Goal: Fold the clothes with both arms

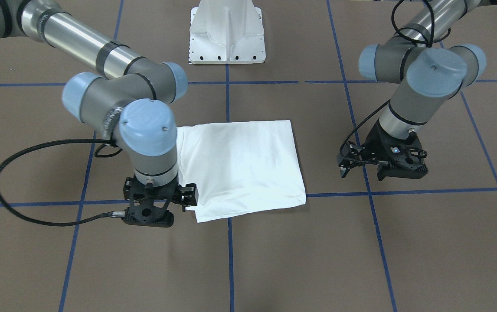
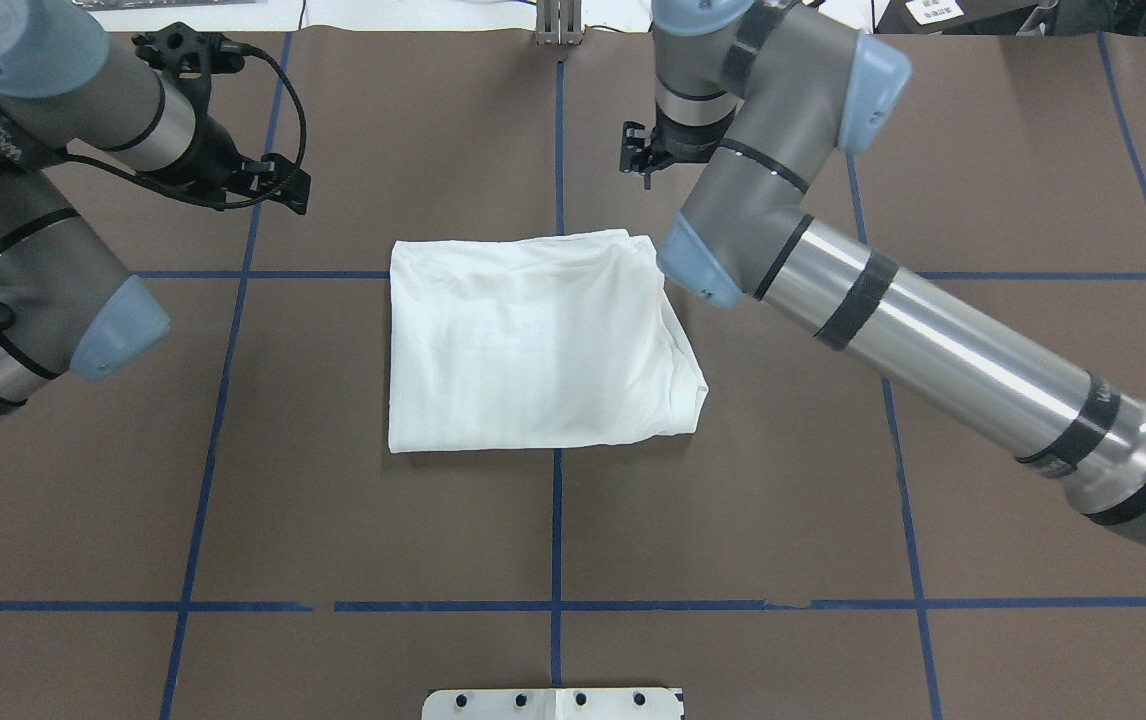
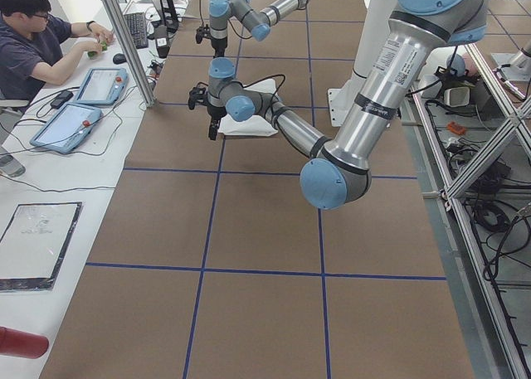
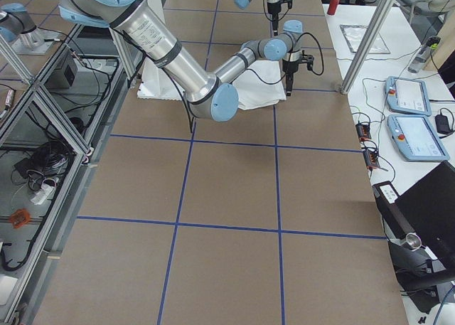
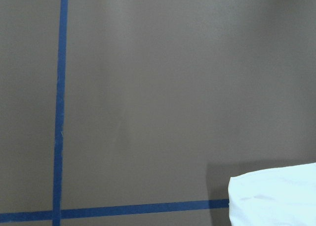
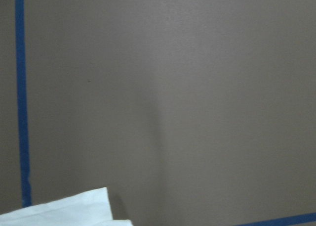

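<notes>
R arm [image 4: 163, 51], near & large, comes in from top left. R gripper [image 4: 288, 89] points straight down, jaws low over the brown table [image 4: 227, 190]; jaw gap too small to judge. Folded white shirt [image 4: 257, 94] lies flat just beside those jaws, on the side twd the white pedestal [image 4: 151, 82]; contact unclear. L gripper [image 4: 275, 13], far & small, hangs beyond the R jaws, past the shirt's far edge. Tablets [image 4: 409, 96] sit on a white bench [image 4: 426, 62], well apart from both jaws, opp. side from the shirt.

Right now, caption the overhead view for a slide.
Folded white shirt on brown table, left claw and right claw near its far corners.
</notes>
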Robot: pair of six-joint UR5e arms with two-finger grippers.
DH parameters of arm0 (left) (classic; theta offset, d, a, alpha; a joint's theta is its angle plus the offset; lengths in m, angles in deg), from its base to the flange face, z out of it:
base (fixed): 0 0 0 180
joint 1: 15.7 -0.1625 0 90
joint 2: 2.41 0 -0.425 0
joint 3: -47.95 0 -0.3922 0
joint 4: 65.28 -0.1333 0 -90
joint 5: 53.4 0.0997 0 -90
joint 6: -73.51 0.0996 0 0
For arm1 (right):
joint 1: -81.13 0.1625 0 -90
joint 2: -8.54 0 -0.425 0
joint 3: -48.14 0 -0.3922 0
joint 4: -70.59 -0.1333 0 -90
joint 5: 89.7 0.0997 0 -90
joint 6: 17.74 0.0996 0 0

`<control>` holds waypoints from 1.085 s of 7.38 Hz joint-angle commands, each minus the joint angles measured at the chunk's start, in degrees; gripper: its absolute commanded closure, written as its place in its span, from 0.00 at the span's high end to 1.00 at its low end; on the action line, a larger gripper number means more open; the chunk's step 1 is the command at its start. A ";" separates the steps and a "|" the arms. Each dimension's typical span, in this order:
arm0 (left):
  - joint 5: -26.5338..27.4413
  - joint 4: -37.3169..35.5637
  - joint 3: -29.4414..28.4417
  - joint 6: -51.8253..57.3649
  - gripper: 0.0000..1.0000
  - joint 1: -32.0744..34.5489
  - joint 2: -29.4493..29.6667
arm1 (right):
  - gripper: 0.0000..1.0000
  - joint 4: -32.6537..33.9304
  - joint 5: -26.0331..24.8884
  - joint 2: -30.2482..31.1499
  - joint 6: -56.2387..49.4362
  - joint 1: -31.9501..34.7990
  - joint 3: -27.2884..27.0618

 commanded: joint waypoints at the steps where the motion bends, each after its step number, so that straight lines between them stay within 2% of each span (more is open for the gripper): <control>1: -2.71 -4.82 5.19 15.68 1.00 6.61 -6.34 | 1.00 9.01 5.01 10.69 -18.64 9.39 -14.07; 2: -4.37 -5.19 6.08 23.68 1.00 10.91 -9.94 | 1.00 10.96 7.71 15.62 -26.54 13.60 -18.31; 3: -7.00 -5.20 5.48 34.02 1.00 15.74 -13.37 | 1.00 10.72 9.74 23.15 -37.15 17.65 -22.88; 4: -9.03 -5.28 4.86 40.74 1.00 19.88 -15.75 | 1.00 10.97 12.90 27.49 -45.52 22.13 -23.71; 6: -13.42 -4.23 4.77 45.01 1.00 26.04 -22.60 | 1.00 10.54 14.76 38.20 -58.91 29.43 -26.17; 7: -12.75 -3.97 4.68 44.59 1.00 26.07 -25.16 | 1.00 10.36 15.12 43.21 -61.66 32.08 -26.26; 8: -13.00 -3.97 1.46 44.33 1.00 25.98 -25.44 | 1.00 8.10 15.39 47.35 -62.21 34.98 -26.27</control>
